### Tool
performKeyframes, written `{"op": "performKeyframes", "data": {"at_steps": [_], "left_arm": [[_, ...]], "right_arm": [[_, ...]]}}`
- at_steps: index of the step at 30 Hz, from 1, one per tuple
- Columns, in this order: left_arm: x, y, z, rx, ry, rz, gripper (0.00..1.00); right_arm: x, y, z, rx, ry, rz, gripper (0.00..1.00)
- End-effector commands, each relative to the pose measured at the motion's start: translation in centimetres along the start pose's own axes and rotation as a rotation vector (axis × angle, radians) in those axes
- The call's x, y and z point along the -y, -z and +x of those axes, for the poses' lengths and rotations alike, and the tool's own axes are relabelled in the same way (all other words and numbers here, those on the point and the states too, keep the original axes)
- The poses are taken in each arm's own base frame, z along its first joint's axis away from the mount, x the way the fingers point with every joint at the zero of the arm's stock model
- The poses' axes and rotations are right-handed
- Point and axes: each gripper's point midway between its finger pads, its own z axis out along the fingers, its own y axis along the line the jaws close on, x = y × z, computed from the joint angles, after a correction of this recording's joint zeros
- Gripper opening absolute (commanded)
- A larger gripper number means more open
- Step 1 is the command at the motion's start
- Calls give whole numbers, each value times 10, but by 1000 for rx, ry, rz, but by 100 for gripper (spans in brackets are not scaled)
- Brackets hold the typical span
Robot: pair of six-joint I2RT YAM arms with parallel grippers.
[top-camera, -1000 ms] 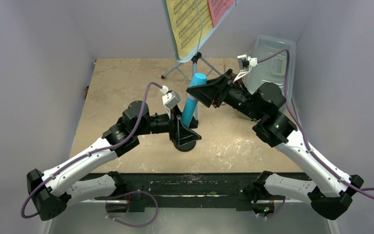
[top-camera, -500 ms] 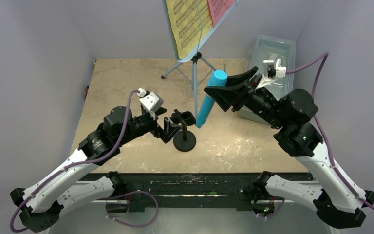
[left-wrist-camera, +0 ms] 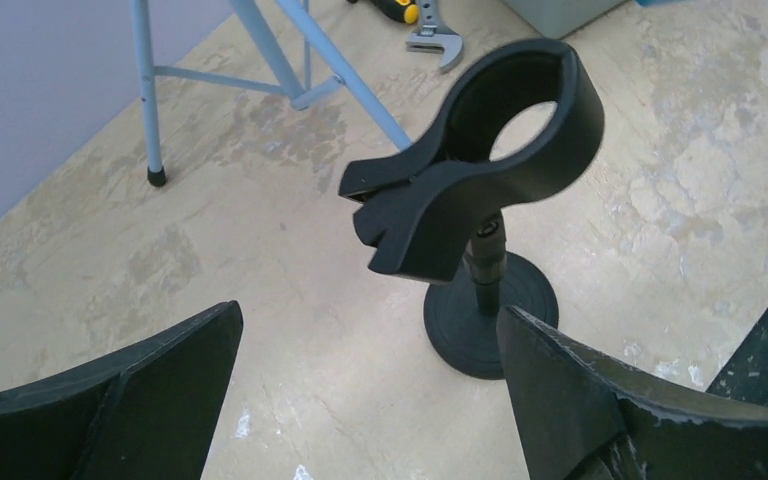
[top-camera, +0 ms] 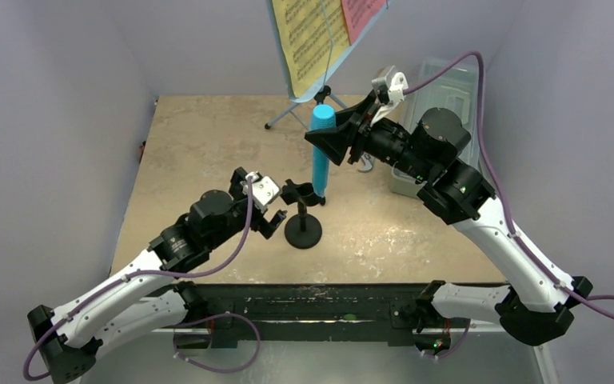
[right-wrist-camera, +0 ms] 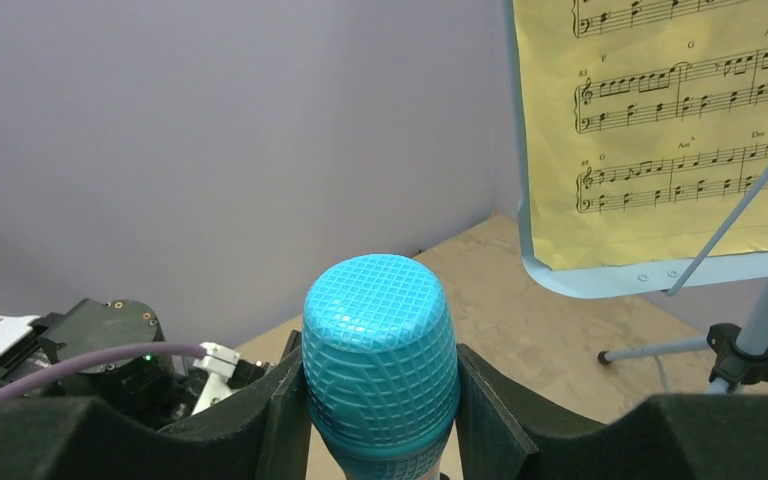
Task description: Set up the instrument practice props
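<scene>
My right gripper (top-camera: 325,141) is shut on the head of the cyan microphone (top-camera: 320,156), holding it upright; the wrist view shows both pads pressed on its mesh head (right-wrist-camera: 378,340). In the top view its lower end hangs at the clip of the black round-base mic stand (top-camera: 303,231). From the left wrist, the clip ring (left-wrist-camera: 500,140) is empty. My left gripper (top-camera: 274,206) is open just left of that stand, with nothing between its fingers (left-wrist-camera: 150,390). The light blue music stand (top-camera: 320,96) is at the back with the yellow page (top-camera: 308,40) and pink page (top-camera: 360,16).
A clear plastic box (top-camera: 448,88) sits at the back right beside my right arm. A wrench (left-wrist-camera: 438,45) and a screwdriver (left-wrist-camera: 400,10) lie on the table near the music stand's tripod legs (left-wrist-camera: 260,40). Purple walls close in three sides.
My left gripper opened and backed off leftward from the mic stand. My right gripper swung the microphone off to the right, then brought it back upright over the clip.
</scene>
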Motion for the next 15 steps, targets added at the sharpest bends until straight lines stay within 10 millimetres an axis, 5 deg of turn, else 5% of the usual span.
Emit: {"op": "performKeyframes", "data": {"at_steps": [1, 6, 8, 15], "left_arm": [[-13, 0, -36, 211, -116, -9, 97], [-30, -19, -27, 237, -139, 16, 89], [-29, -24, -21, 245, -138, 34, 99], [-20, -38, 6, 199, -77, 101, 99]], "right_arm": [[-15, 11, -32, 86, 45, -54, 0], [-15, 11, -26, 73, 38, -61, 0], [-17, 12, -26, 74, 36, -70, 0], [-20, 19, -27, 88, 31, -76, 0]]}}
